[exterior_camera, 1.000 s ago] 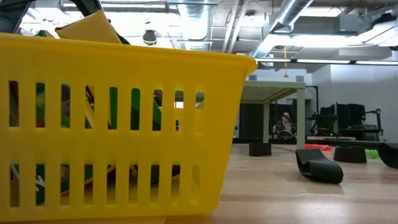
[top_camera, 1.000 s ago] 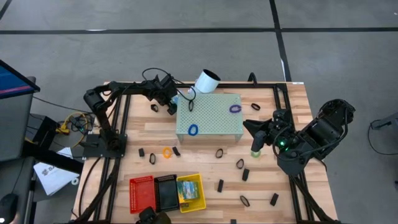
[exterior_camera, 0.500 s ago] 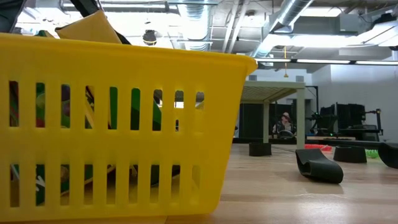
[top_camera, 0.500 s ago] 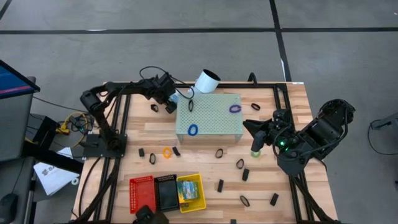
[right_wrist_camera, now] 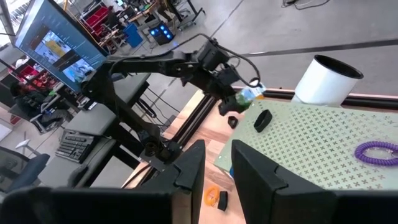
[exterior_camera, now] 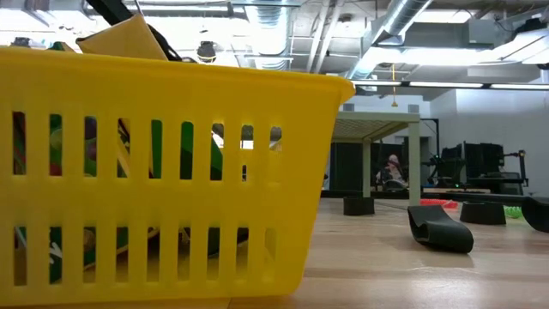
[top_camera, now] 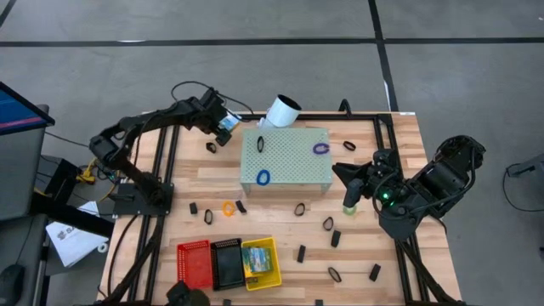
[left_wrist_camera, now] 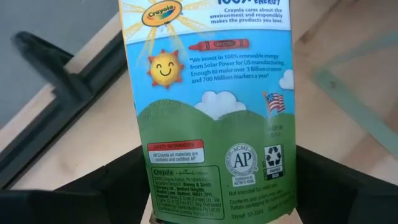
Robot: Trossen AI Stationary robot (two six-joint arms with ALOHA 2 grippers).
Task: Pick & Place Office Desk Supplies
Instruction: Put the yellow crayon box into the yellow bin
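Observation:
My left gripper (top_camera: 223,127) hangs over the table's far left part, beside the pale green perforated block (top_camera: 286,161), shut on a crayon box (left_wrist_camera: 211,112). The right wrist view also catches that box (right_wrist_camera: 249,95). On the block lie a blue loop (top_camera: 263,178), a purple loop (top_camera: 320,148) and a black loop (top_camera: 260,143). Black clips, black loops and an orange loop (top_camera: 228,207) lie scattered on the wooden table (top_camera: 382,255). My right gripper (top_camera: 338,172) waits raised at the block's right side, its fingers slightly apart with nothing between them. My left gripper pinches the crayon box between its two fingers (left_wrist_camera: 93,186), one on each narrow side of the box's near end (left_wrist_camera: 158,193). The fingers slant down from the table's left. The box sticks out beyond the fingertips, lifted clear of the table.
A white tube (top_camera: 283,111) leans at the block's far edge. Red (top_camera: 193,262), black (top_camera: 226,263) and yellow (top_camera: 260,276) baskets stand at the near edge; the yellow basket (exterior_camera: 154,172) fills the left of the low view, with a black clip (exterior_camera: 439,228) beyond it.
My left gripper has risen with the crayon box and drifted a little toward the table's far left corner, away from the block's edge. The box stays between its fingers. My right arm has kept still.

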